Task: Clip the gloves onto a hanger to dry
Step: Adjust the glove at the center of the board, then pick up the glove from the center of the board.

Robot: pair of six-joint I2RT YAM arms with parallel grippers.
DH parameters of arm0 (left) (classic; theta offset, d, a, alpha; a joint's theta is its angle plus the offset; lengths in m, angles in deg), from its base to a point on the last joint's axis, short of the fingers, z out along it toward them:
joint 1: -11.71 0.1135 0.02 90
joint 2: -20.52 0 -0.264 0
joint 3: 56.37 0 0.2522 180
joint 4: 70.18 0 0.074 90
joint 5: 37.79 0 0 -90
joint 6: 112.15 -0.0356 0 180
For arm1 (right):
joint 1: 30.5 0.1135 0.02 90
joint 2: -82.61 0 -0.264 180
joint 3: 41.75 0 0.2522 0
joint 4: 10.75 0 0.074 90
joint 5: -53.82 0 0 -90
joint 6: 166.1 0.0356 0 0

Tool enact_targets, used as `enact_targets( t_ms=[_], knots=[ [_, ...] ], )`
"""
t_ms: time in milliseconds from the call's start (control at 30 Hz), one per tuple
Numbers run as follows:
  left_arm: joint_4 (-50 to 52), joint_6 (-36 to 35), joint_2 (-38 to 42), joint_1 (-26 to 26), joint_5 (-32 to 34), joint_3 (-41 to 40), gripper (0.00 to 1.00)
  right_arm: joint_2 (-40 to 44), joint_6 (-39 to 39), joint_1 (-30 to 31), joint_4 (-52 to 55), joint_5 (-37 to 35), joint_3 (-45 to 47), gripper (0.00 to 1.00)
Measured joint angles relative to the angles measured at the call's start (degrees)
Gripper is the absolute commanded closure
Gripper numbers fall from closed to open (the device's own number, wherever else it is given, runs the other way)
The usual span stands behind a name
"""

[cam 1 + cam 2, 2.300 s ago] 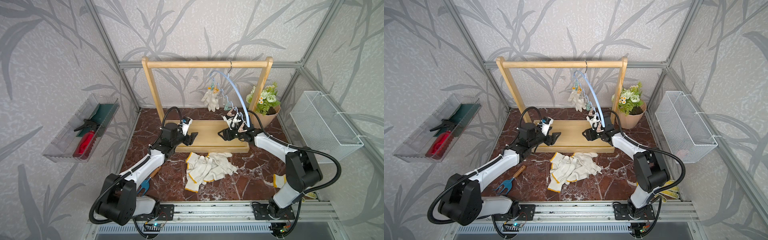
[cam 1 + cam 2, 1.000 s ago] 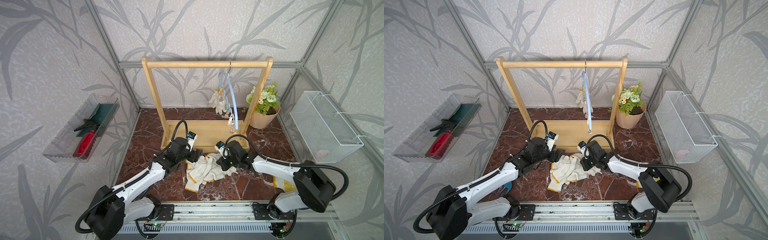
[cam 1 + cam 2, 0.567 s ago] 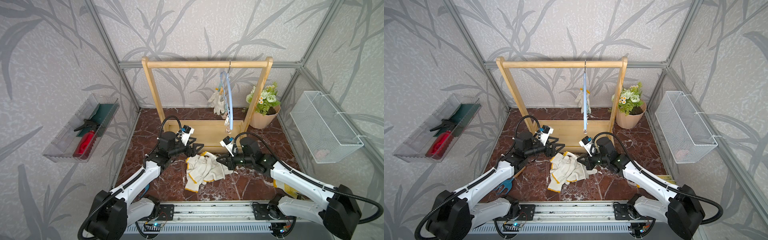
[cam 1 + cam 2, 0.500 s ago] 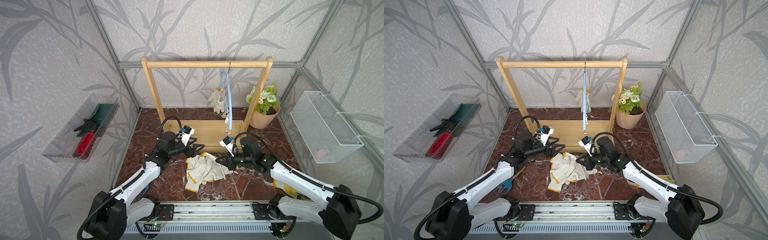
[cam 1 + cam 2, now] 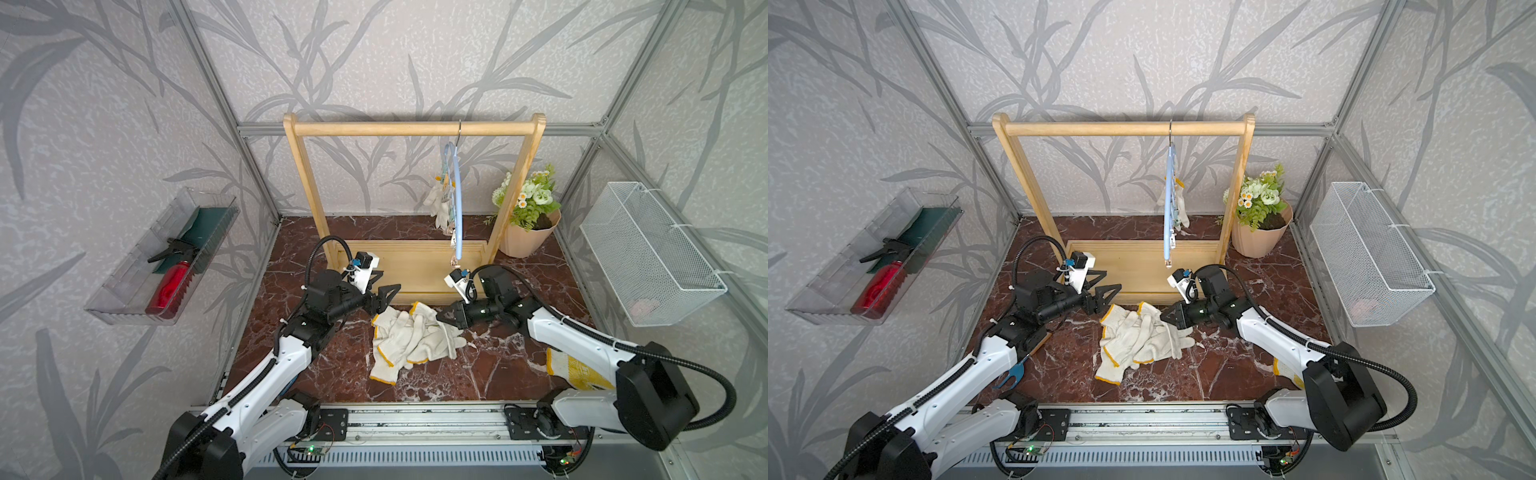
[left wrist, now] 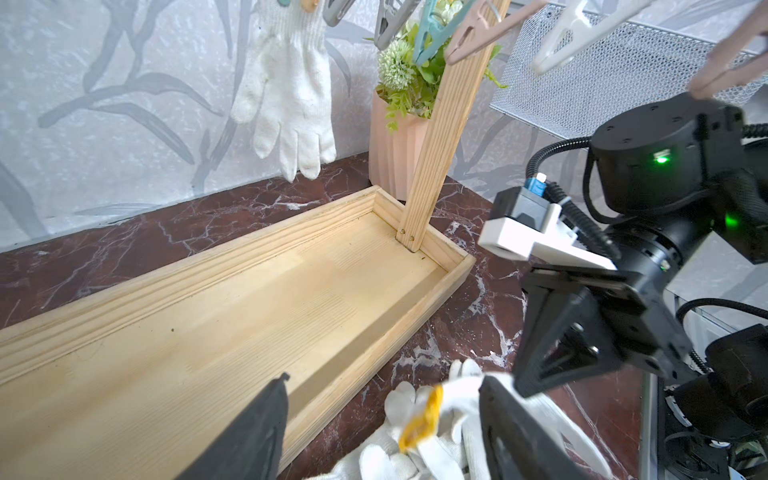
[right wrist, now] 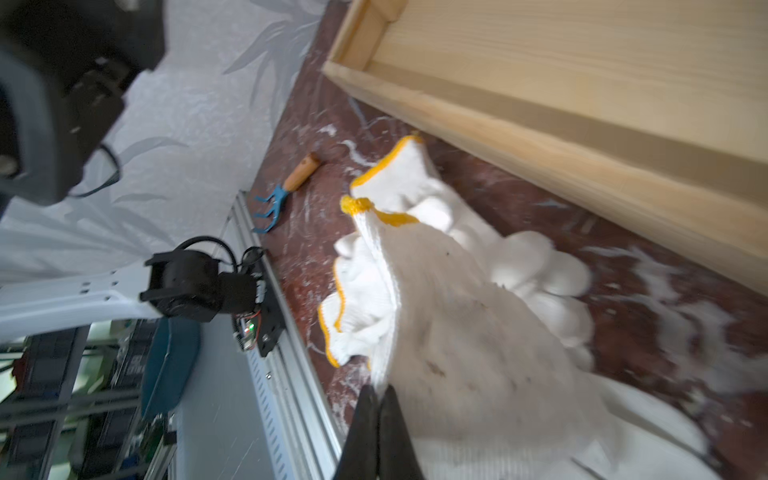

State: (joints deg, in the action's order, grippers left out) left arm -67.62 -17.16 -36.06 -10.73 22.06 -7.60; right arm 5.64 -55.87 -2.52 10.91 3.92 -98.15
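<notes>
Floor centre, both top views: gloves (image 5: pixel 409 340) lie in a loose white heap with yellow cuff trim on the red marble floor (image 5: pixel 482 374), just at 6 o'clock of the wooden rack (image 5: pixel 411 129).
- Left claw (image 5: pixel 384 284) hangs at the heap's 10 o'clock edge, jaws well apart, nothing between them.
- Right claw (image 5: pixel 440 316) is at the heap's 3 o'clock edge, jaws together, tip on one glove (image 5: pixel 434 330).
- Blue hanger (image 5: pixel 457 199) is hooked on the rail toward 1 o'clock. A hung glove (image 5: pixel 436 199) is clipped to it, fingers down.
- Flower pot (image 5: pixel 528 239) at 2 o'clock. Wire basket (image 5: pixel 648 253) on the wall at 3. Clear tray (image 5: pixel 124 299) with a red bottle (image 5: pixel 170 286) on the wall at 9.
- Yellow-patterned glove (image 5: pixel 577 370) at 4 o'clock, partly under the right arm.
- Hand rake (image 5: pixel 1013 374) at 8 o'clock, partly under the left arm.

Left wrist view:
- Left claw (image 6: pixel 382 380) is spread over the front edge of the rack's base.
- Hung glove (image 6: pixel 291 95) dangles above the base's far end, with coloured pegs (image 6: pixel 432 29) in a row beside it.
- Right claw (image 6: pixel 519 380) has white cloth pinched at its tip.

Right wrist view, blurred:
- Right claw (image 7: pixel 379 390) is pressed together on the edge of the glove (image 7: pixel 478 332), which rises from the heap to the tip.
- Rake (image 7: pixel 286 191) lies beyond the heap.
- Print on the circuit board is too small to read.
</notes>
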Motion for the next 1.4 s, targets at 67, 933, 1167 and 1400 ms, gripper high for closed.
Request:
enact_targets(
  t_ms=[67,933,1167,1400],
  knots=[
    [0.04,0.00,-0.02,0.00,0.11,-0.02,0.28,-1.44,-0.85,-1.84,1.51,-2.19,-0.28,0.90],
    [0.39,-0.39,-0.72,0.00,0.24,-0.04,0.29,-13.62,-23.26,7.04,11.47,-13.73,-14.53,0.49],
    [0.46,-0.37,-0.72,0.07,0.59,-0.04,0.29,-13.62,-25.90,11.08,15.08,-21.09,-14.53,0.52],
    [0.57,-0.37,-0.04,0.15,1.46,-0.04,0.29,-17.97,-27.39,14.12,16.33,-27.87,-17.75,0.60]
  ],
)
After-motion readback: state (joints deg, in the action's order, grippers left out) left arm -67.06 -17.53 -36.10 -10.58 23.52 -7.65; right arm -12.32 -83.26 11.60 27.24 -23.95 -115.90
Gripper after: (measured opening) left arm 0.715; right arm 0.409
